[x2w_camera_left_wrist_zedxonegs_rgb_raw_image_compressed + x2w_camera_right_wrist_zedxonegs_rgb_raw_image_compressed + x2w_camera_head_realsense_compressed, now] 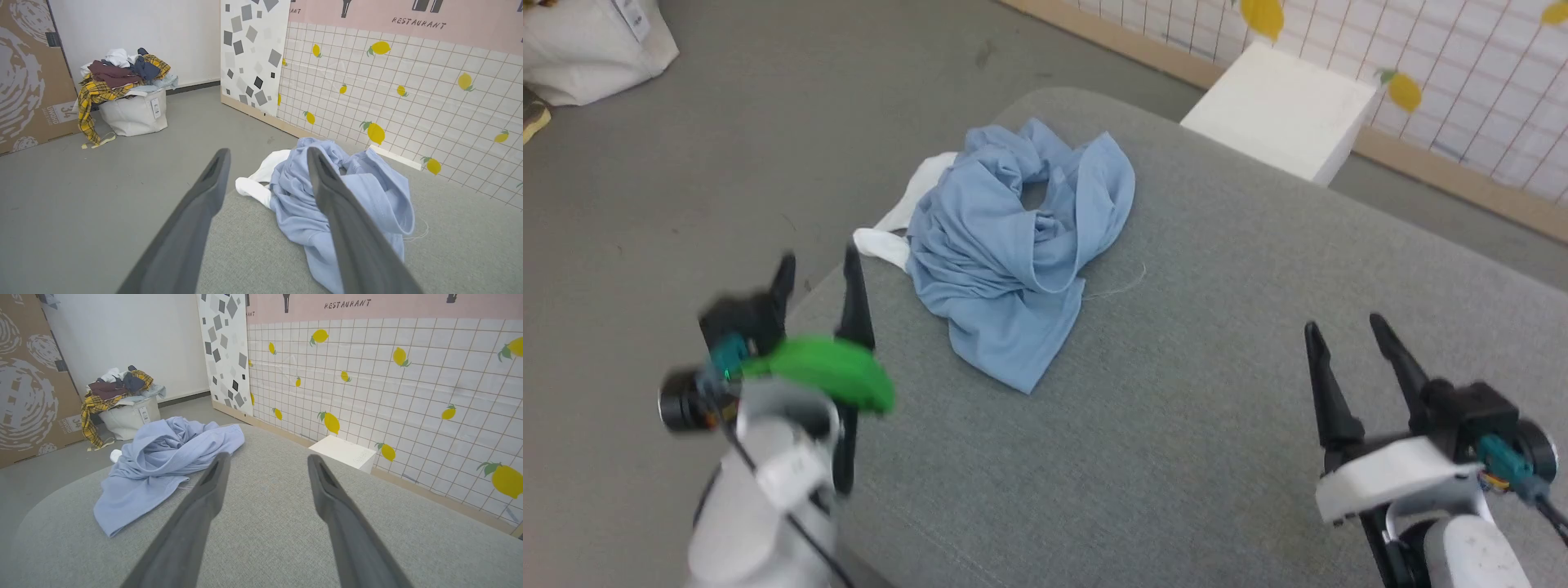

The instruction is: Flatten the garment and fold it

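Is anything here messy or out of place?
Yes. The shirt lies crumpled in a heap near the grey surface's left edge, its white part spilling over that edge. A loose thread lies beside it. A bag on the floor overflows with clothes.

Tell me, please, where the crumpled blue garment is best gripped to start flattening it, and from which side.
Probably the pointed corner of the garment nearest the robot: it lies flat and free on the grey cushion, clear of the bunched folds. Come in low from the robot's side with the open left gripper, which is the closer one.
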Tool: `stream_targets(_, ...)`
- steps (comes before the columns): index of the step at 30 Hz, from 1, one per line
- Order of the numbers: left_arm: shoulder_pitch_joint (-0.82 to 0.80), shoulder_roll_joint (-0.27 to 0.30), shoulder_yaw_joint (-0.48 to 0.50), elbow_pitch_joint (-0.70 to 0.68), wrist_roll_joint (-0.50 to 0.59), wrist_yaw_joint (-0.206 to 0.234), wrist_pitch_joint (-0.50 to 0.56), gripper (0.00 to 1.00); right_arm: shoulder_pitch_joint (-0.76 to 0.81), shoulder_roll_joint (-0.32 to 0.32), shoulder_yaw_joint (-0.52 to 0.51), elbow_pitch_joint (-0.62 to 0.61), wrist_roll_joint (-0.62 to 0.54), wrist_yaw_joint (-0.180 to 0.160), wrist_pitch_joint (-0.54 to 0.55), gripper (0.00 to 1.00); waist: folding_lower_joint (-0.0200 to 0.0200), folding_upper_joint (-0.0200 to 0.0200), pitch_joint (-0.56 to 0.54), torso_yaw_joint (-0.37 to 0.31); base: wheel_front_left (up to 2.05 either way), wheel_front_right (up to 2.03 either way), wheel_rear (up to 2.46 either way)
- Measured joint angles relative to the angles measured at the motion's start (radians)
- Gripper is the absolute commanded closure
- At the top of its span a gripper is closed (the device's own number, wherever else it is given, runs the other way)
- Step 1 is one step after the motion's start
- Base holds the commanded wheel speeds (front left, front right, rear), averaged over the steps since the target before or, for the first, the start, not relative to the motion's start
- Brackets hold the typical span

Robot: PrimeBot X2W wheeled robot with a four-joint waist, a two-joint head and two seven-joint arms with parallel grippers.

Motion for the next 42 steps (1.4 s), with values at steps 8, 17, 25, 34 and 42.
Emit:
stream_targets(8, -0.305, 0.032, 0.067, 0.198, -0.127, -0.056, 0.188, 0.0, -0.083, 0.0, 0.032, -0.075, -0.064, 0.0, 0.055, 0.0, 0.0, 0.0, 0.131, -0.055, 0.0, 0.0, 0.0)
stream_targets(17, -0.457, 0.091, 0.19, 0.387, -0.298, -0.047, 0.436, 0.0, -0.173, 0.0, 0.04, -0.118, -0.101, 0.0, 0.071, 0.0, 0.0002, 0.0, 0.307, -0.177, 0.0, 0.0, 0.0)
stream_targets(25, -0.463, 0.118, 0.206, 0.483, -0.345, 0.013, 0.639, 0.0, -0.185, 0.0, 0.041, -0.11, -0.101, 0.0, 0.055, 0.0, 0.0001, 0.0, 0.44, -0.31, 0.0, 0.0, 0.0)
stream_targets(34, -0.412, 0.237, 0.184, 0.418, -0.338, -0.026, 0.745, 1.0, -0.194, -0.001, 0.039, -0.034, -0.054, 0.0, 0.001, 0.0, 0.0, 0.0, 0.443, -0.404, 0.0, 0.0, 0.0)
stream_targets(42, -0.356, 0.288, 0.148, 0.25, -0.168, 0.017, 0.377, 1.0, -0.134, 0.0, 0.019, 0.045, 0.017, 0.0, -0.047, 0.0, 0.0, 0.0, 0.322, -0.434, 0.0, 0.0, 0.0)
